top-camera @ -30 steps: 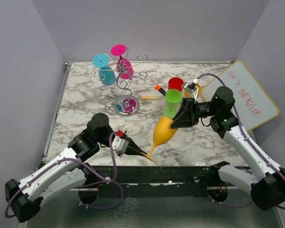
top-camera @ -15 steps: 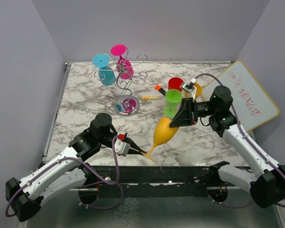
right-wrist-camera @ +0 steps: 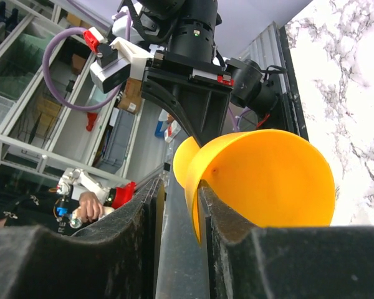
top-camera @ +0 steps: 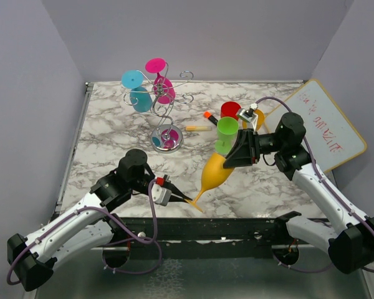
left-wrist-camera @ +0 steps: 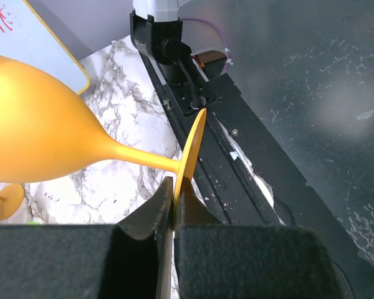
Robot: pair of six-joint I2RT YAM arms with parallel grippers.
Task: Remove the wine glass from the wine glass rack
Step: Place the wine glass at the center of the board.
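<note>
Orange plastic wine glass (top-camera: 213,173), off the wine glass rack (top-camera: 164,109) and well apart from it, slanting high over the near part of the marble table (top-camera: 112,137), bowl up and foot down. Clamped at one end: left gripper (top-camera: 182,199) closed tight on the thin disc of the foot, right gripper (top-camera: 234,159) part open around the bowl's wall at the rim. Hanging on the rack at back left: pink glass (top-camera: 161,78) and blue glass (top-camera: 136,90). Just behind the right gripper, green cup (top-camera: 227,132) and red cup (top-camera: 230,110). At the right edge, whiteboard (top-camera: 330,128) with red handwriting, too small and skewed to read. Seen only from overhead: rack, hanging glasses, both arms whole. Seen only from the left wrist: foot edge-on between the black pads. Seen only from the right wrist: bowl's rim between the two pads, plus shelving (right-wrist-camera: 25,75) beyond the rig.
</note>
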